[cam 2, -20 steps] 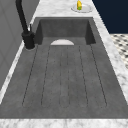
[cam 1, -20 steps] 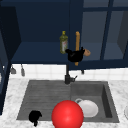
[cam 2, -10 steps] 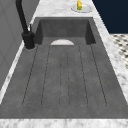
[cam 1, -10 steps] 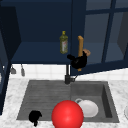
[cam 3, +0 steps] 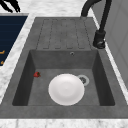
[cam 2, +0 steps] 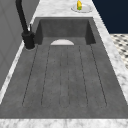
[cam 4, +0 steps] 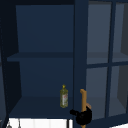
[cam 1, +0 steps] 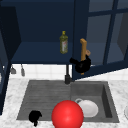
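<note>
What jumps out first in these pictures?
A big red ball at the sink's front edge, beside a white plate in the basin. Above, the right hand is curled on the cabinet door's wooden handle, near a bottle on the shelf.

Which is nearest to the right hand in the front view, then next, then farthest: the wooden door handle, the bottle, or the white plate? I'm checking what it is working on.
From the right hand:
1. Handle, wooden, on the cabinet door; the hand is right at it.
2. Bottle, on the cabinet shelf, up and to the left.
3. Plate, down in the sink basin.
</note>
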Controlling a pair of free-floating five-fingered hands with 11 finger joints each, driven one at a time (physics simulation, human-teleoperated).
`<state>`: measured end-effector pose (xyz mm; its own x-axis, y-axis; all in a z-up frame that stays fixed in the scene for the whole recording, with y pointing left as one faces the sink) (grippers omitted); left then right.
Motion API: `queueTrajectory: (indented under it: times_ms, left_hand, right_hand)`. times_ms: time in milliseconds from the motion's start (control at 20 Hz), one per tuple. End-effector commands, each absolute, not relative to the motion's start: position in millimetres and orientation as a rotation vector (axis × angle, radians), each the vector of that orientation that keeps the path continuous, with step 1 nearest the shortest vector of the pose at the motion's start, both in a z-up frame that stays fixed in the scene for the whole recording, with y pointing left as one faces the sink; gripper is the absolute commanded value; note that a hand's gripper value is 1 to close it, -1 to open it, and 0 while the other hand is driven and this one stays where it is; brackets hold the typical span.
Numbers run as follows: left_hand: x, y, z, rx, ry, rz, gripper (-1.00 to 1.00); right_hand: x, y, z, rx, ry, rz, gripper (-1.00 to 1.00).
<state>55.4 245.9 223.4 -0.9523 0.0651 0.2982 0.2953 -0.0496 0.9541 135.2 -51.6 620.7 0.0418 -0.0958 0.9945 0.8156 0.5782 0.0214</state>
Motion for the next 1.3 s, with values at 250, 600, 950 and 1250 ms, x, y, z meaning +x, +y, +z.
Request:
queueTrajectory:
  times_ms: [250, 600, 950, 1250]
  left_hand:
    - [55.4, 245.9, 223.4, -0.393, -2.047, -2.13, 0.0]
    - [55.4, 245.9, 223.4, -0.393, -2.047, -2.13, 0.0]
    - [55.4, 245.9, 223.4, -0.393, -2.047, -2.13, 0.0]
    - [55.4, 245.9, 223.4, -0.393, -2.047, -2.13, 0.0]
  right_hand:
    - [107.8, -93.8, 618.1, -0.643, -1.378, -0.761, 1.0]
    - [78.8, -109.4, 616.8, -0.595, -1.405, -0.722, 1.0]
    - [46.2, -129.7, 617.4, -0.535, -1.399, -0.694, 1.0]
    - [30.6, -158.3, 614.7, -0.462, -1.442, -0.634, 1.0]
